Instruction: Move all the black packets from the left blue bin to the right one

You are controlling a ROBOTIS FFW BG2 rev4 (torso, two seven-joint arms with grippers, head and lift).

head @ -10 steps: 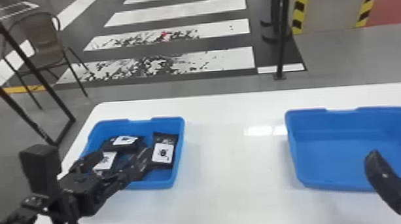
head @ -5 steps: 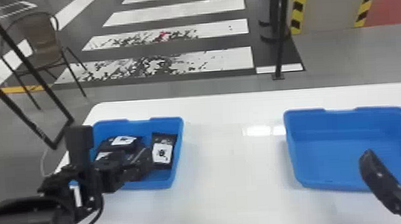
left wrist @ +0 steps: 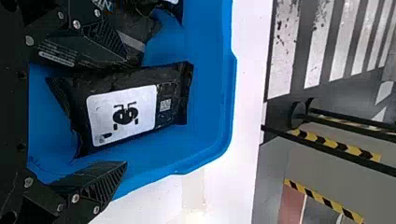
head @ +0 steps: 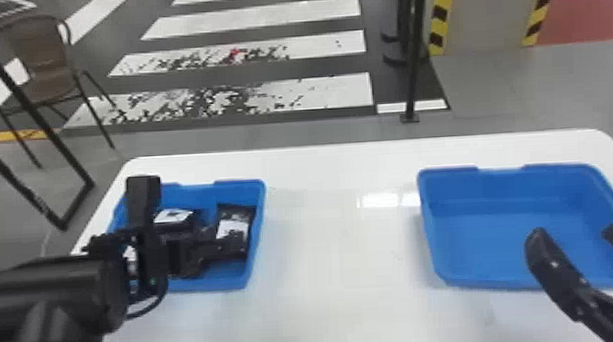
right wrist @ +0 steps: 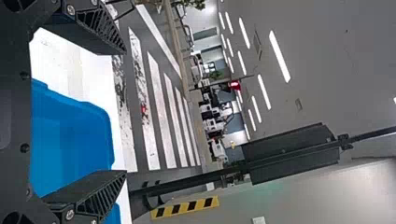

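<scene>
Reference: head view, twelve o'clock at the far edge. Item, white table (head: 347, 291): central. Item, left blue bin (head: 256, 220): at the table's nine o'clock. Contents, black packets, at least three: a labelled packet (head: 233, 229) at the bin's three o'clock, beside its wall; a second packet (head: 174, 217) at eleven; a third packet (head: 130, 260) at eight, partly hidden, its white label showing. Item, my left gripper (head: 208, 250): over this bin; in the left wrist view my left gripper (left wrist: 122, 105) stands wide, one finger to either side of the labelled packet, which lies flat on the bin's floor; contact between fingers and packets, cannot tell. Item, right blue bin (head: 505, 252): at the table's three o'clock. Item, my right gripper (head: 576, 233): fingers wide apart, tips above the right blue bin, toward its four o'clock. Surroundings: a brown chair (head: 47, 66) beyond the table at ten o'clock; white crossing stripes (head: 316, 95) on the floor at twelve; a black post (head: 412, 77) at one; a pillar (head: 487, 13) with yellow-and-black edging, also at one, just beyond the post.
</scene>
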